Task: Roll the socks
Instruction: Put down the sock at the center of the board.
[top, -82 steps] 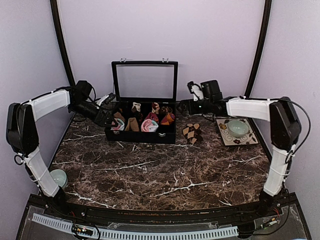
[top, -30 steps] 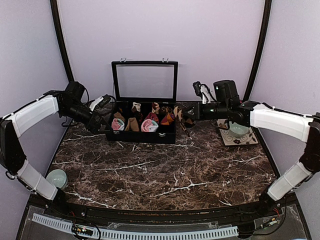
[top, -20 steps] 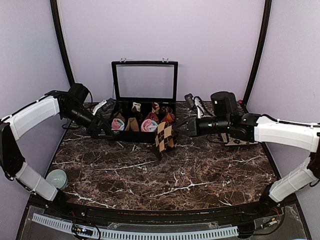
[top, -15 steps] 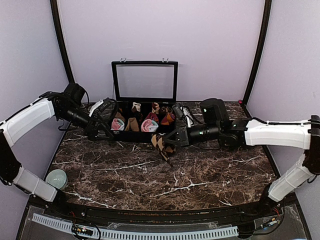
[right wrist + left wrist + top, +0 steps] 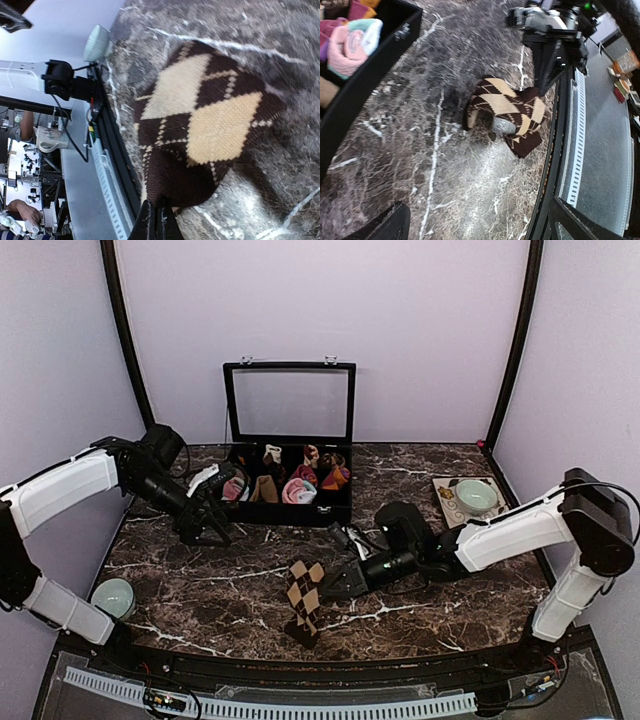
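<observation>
A brown-and-beige diamond-patterned sock droops onto the marble near the table's front edge, in the middle. My right gripper is low at its right side. In the right wrist view the right gripper is shut, pinching the dark brown edge of the sock. My left gripper hangs open in front of the box's left corner, well apart from the sock. The left wrist view shows the sock ahead, with nothing between the left gripper's fingers. No other sock of the task shows.
A black box with its lid up holds several small sock rolls at the back centre. A patterned plate with a green bowl lies at the right. A pale green cup stands by the left arm's base.
My right arm has swept from beside the box's right end to the front middle, carrying the diamond sock. The left gripper drifted a little forward and stays open.
</observation>
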### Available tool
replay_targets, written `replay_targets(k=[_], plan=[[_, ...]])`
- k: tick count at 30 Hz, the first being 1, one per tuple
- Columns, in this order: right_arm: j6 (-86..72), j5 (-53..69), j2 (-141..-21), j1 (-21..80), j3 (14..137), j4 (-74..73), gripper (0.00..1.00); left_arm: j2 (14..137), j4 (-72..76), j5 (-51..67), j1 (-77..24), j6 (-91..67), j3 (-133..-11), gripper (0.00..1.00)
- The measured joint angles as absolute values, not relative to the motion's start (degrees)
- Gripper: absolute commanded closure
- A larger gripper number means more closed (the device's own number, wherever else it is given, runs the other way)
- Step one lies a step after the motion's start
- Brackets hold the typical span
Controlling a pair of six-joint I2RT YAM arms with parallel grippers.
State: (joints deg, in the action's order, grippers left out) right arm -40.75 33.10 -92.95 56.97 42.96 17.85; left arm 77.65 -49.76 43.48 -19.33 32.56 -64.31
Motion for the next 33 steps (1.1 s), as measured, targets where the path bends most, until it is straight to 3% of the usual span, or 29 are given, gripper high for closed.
replay_targets(k=[5,10,22,28,33], plan=[[-38.19,27.07,-96.62,57.19,43.18,8.97,0.82,82.98,-48.64,42.39,-23.62,34.06,-64.01,0.01],[-36.1,12.84,-90.04,59.11,43.16,-2.09,0.64,89.32,-46.04,39.38,-28.4,35.42,-64.2,0.01],[-33.74,-0.27,-77.82,64.64,38.28,-5.1,0.63,102.98,-39.75,33.98,-39.81,35.66,-72.77,0.04],[-35.42,-2.02,-71.18,64.79,32.1,-5.65,0.67,111.04,-39.46,32.14,-45.47,36.91,-79.42,0.23],[-36.73,-2.39,-66.3,64.79,31.11,-4.64,0.76,115.22,-39.31,29.93,-46.02,37.71,-82.61,0.56]])
